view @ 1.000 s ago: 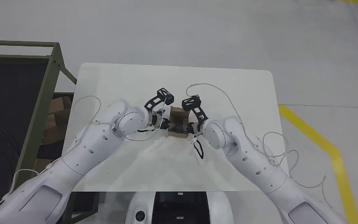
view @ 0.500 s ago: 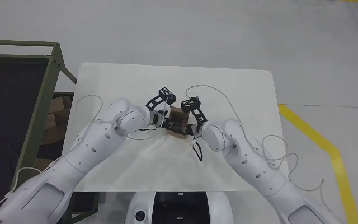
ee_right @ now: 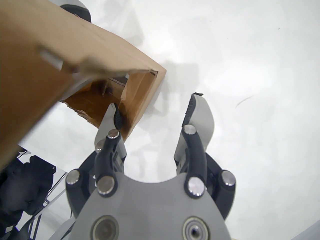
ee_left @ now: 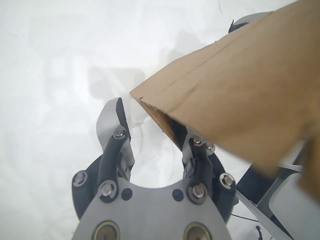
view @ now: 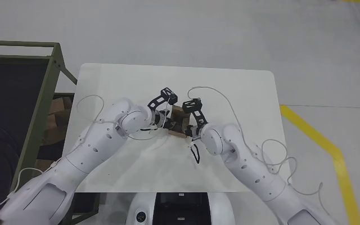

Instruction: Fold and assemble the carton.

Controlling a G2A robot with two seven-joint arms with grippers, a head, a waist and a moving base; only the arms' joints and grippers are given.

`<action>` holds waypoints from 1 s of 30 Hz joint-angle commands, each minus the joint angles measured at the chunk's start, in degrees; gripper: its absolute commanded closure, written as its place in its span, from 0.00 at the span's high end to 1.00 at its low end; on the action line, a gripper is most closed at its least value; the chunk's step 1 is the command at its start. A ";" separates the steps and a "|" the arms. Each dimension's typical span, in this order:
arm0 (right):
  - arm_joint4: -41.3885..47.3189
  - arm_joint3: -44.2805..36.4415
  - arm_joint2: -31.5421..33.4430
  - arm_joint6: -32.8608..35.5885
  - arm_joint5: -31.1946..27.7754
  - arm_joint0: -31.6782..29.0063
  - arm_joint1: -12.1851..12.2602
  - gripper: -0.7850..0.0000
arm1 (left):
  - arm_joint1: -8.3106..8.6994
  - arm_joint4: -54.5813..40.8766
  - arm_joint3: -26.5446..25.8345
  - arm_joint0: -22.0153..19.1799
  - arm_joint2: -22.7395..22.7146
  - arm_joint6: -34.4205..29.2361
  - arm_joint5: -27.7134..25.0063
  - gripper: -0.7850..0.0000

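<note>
Awaiting closure: carton (view: pixel 179 121), found at the middle of the table (view: pixel 236 90), walls raised, one end open. Left gripper (ee_left: pixel 152 118) and right gripper (ee_right: pixel 153 108) are spread apart, each straddling a wall, nothing clamped.

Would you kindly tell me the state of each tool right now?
Left tool: open, one finger hidden by the carton.
Right tool: open, one finger inside the carton.

Partly folded brown carton (view: pixel 180 121), one end open, at the table (view: pixel 236 90) centre.
</note>
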 commanded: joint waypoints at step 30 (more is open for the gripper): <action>2.58 -1.47 3.48 -2.86 1.36 -3.66 -1.03 0.48 | -0.28 -1.95 -0.48 1.04 -3.23 0.47 -5.60 0.82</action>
